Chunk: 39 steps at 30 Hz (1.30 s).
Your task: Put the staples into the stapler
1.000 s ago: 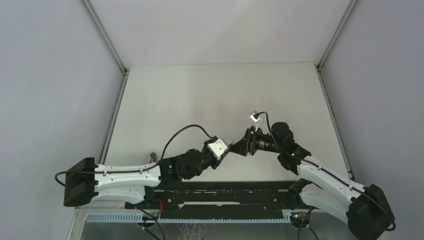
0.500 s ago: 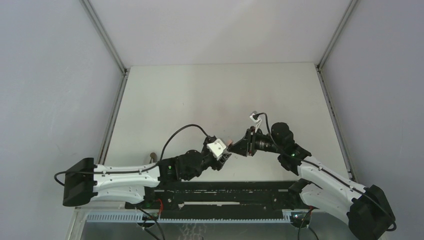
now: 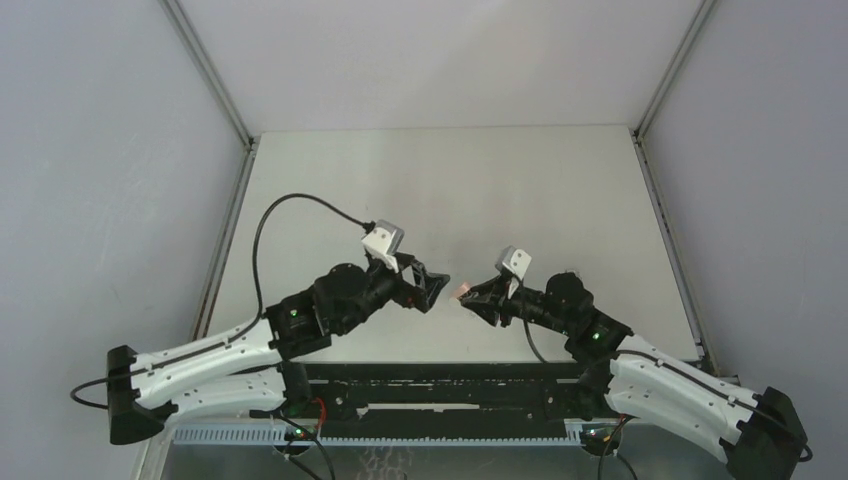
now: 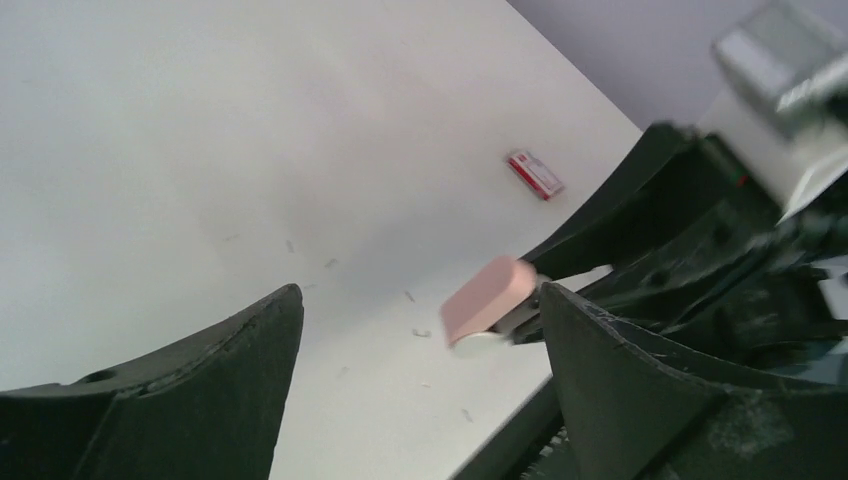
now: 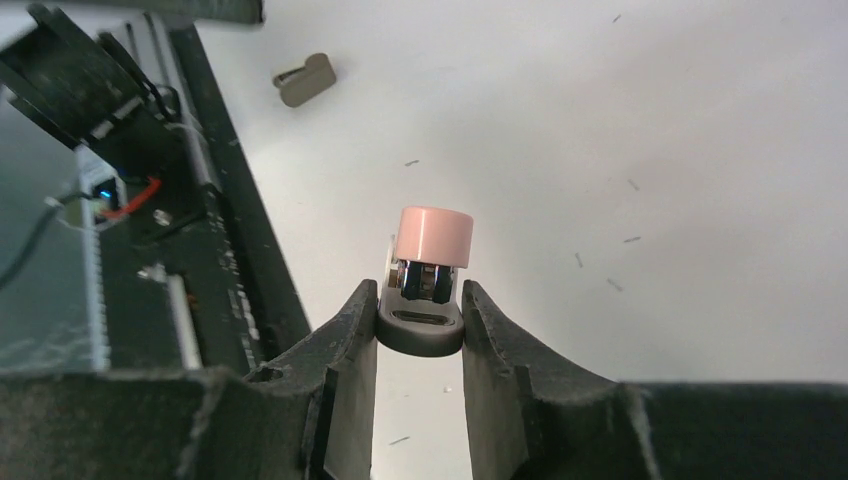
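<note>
My right gripper (image 5: 420, 300) is shut on the dark base of the small pink stapler (image 5: 433, 235), which points away from the wrist above the table. From above, the stapler (image 3: 465, 291) sticks out to the left of the right gripper (image 3: 480, 298). My left gripper (image 3: 432, 290) faces it from the left, a short gap away. In the left wrist view the stapler (image 4: 488, 297) floats just inside the right finger of the left gripper (image 4: 420, 300). That gripper stands wide open and holds nothing. A small box, likely of staples, is in view.
A flat white-and-red box (image 4: 534, 174) lies on the white table (image 3: 440, 190) beyond the stapler. A small grey-brown piece (image 5: 305, 79) rests by the black rail (image 5: 225, 200) at the near edge. Tiny loose staple bits (image 5: 618, 240) dot the tabletop.
The left gripper has opened wide and pulled back to the left, away from the stapler, and its arm has risen. The right gripper keeps the stapler and has stayed nearly in place.
</note>
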{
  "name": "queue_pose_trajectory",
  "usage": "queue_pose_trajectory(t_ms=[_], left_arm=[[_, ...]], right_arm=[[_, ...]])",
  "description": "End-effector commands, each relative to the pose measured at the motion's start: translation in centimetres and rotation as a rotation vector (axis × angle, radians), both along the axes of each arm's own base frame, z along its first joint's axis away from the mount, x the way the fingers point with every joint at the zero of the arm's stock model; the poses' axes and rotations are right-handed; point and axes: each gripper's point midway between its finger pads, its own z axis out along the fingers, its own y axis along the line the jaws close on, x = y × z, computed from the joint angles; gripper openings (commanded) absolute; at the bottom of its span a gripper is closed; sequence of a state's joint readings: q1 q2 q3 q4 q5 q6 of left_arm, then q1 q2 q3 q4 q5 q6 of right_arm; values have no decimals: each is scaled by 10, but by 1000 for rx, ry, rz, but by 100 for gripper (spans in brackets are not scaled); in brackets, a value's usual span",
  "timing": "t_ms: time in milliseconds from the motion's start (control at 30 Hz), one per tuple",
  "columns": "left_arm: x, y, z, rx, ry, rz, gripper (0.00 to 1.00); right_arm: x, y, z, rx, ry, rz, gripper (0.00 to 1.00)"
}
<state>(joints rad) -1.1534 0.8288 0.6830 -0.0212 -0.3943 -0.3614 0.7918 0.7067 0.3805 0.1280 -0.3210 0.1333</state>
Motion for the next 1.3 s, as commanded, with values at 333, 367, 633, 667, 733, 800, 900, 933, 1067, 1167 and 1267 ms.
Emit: queue_pose_trajectory(t_ms=[333, 367, 633, 667, 733, 800, 900, 933, 1067, 1167, 1267], left_arm=[[-24, -56, -28, 48, 307, -163, 89], [-22, -56, -31, 53, 310, -150, 89], [-14, -58, -42, 60, 325, -98, 85], [-12, -58, -43, 61, 325, -89, 84], [-9, -55, -46, 74, 326, -64, 79], [-6, -53, -49, 80, 326, -42, 75], [-3, -50, -51, 94, 327, -19, 66], [-2, -48, -52, 97, 328, -7, 64], [-2, -46, -52, 96, 325, 0, 56], [-1, -43, -55, 104, 330, 8, 51], [-1, -39, -55, 101, 335, 20, 45]], right_arm=[[2, 16, 16, -76, -402, -16, 0], [0, 16, 16, -75, -402, -13, 0], [-6, 21, 13, -89, -411, 4, 0], [-6, 21, 13, -91, -415, 4, 0], [-7, 21, 12, -93, -416, 4, 0], [-8, 22, 13, -91, -419, 7, 0], [-9, 22, 13, -93, -422, 7, 0], [-9, 22, 13, -96, -424, 7, 0], [-8, 20, 10, -111, -422, -2, 0], [-8, 19, 11, -107, -424, -5, 0], [-8, 18, 10, -110, -424, -11, 0]])
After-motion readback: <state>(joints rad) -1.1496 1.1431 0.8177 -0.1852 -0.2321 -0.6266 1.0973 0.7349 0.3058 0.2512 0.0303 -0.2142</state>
